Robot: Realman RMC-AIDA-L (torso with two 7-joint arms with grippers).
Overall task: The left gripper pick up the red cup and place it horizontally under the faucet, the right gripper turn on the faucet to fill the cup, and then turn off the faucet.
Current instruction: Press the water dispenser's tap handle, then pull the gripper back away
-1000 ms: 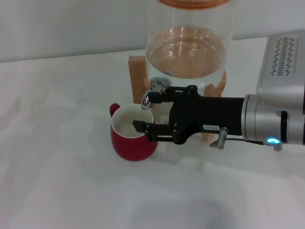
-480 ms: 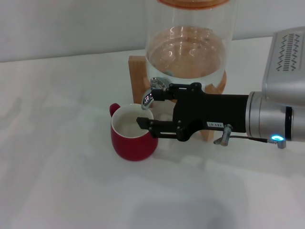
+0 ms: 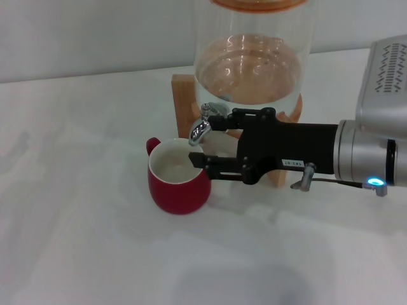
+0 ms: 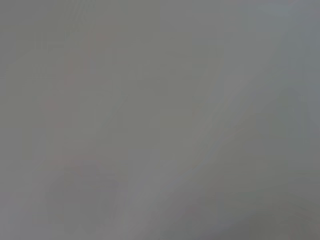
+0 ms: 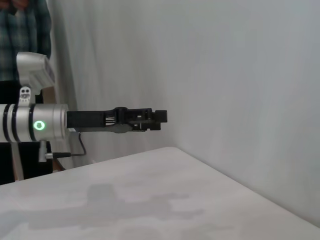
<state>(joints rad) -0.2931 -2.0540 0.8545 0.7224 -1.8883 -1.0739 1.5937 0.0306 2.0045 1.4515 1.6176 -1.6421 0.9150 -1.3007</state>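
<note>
While the cup (image 3: 179, 184) is sitting upright under the faucet (image 3: 205, 123) near the table's (image 3: 76, 222) back edge, the right gripper (image 3: 200, 140), jaws spread, is backing away rightward from the lever, suggesting filling is finishing; the left gripper (image 5: 160, 118) is parked elsewhere.

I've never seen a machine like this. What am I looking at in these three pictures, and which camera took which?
This is a two-armed robot. The head view looks down from its head onto a white table. A small dark-red ceramic cup stands there, upright, under the shiny chrome faucet of a clear glass water jar on a wooden stand. The boxy black right tool, its grasping part, is open with its long fingers either side of the faucet, holding nothing. The other two pictures come from wrist cameras. The left one shows only plain grey. The right one shows what is apparently the slim black left tool, held idle above the table.
</note>
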